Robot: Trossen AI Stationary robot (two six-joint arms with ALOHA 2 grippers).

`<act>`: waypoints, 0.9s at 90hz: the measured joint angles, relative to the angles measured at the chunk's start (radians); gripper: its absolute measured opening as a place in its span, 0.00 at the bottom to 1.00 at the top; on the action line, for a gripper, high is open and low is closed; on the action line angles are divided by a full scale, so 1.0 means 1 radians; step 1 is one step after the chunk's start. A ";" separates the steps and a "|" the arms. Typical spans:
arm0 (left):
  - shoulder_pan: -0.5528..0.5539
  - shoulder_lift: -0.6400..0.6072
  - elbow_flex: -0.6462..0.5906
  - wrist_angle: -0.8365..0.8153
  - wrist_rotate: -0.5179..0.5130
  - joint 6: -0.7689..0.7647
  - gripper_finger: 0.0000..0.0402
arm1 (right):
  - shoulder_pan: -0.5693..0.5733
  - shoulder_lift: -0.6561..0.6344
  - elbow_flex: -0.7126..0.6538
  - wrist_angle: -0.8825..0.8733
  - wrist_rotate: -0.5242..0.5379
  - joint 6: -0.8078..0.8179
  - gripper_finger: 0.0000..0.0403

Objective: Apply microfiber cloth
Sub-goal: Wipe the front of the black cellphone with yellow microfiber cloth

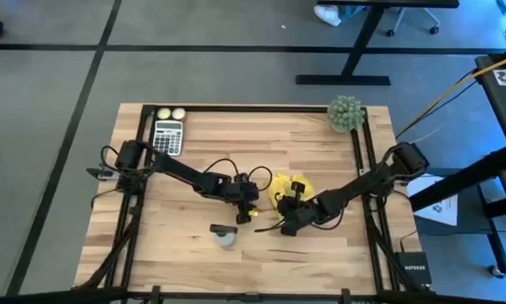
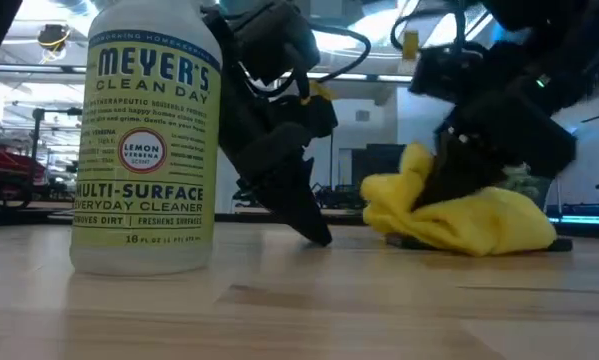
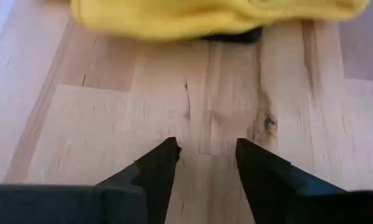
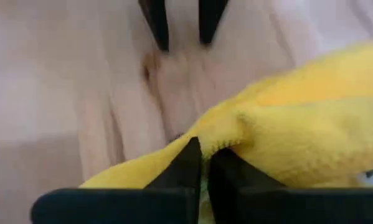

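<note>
The microfiber cloth (image 1: 288, 191) lies bunched near the middle of the wooden table (image 1: 320, 253), over a dark flat object (image 3: 236, 36). The right gripper (image 4: 205, 163) pinches the cloth's edge, its 2 fingers clenched on the fabric. The left gripper (image 3: 207, 155) hangs just beside the cloth, jaws released, tips near the wood.

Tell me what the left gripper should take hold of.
Probably the dark flat object under the microfiber cloth, coming in low across the table. The left gripper is open and faces it; the right gripper pinches the cloth.
</note>
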 joint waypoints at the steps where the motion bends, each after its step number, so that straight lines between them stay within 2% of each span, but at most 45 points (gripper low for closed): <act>1: 0.000 -0.002 0.000 0.001 0.000 0.000 0.38 | -0.002 0.000 0.002 0.006 0.000 -0.003 0.00; 9: -0.002 -0.026 -0.002 0.000 -0.009 -0.004 0.38 | -0.021 -0.001 0.038 0.004 0.002 -0.049 0.00; 15: -0.005 -0.041 -0.001 0.029 -0.020 -0.008 0.38 | -0.031 -0.021 0.083 -0.060 0.009 -0.079 0.00; 23: -0.007 -0.047 0.001 0.072 -0.018 -0.016 0.38 | -0.035 -0.059 0.156 -0.243 0.025 -0.103 0.00; 31: -0.007 -0.046 0.001 0.114 0.001 -0.018 0.38 | -0.029 -0.112 0.226 -0.513 0.058 -0.083 0.00; 41: -0.006 -0.045 0.002 0.165 0.010 -0.001 0.38 | 0.013 -0.209 0.298 -0.869 0.127 0.072 0.00; 54: -0.006 -0.045 0.002 0.212 0.009 0.031 0.38 | 0.108 -0.354 0.338 -1.200 0.278 0.424 0.00; 65: -0.003 -0.045 0.003 0.252 0.010 0.051 0.38 | 0.185 -0.471 0.300 -1.221 0.400 0.637 0.00; 81: 0.007 -0.030 0.005 0.336 0.019 0.051 0.38 | 0.202 -0.531 0.198 -1.099 0.426 0.665 0.00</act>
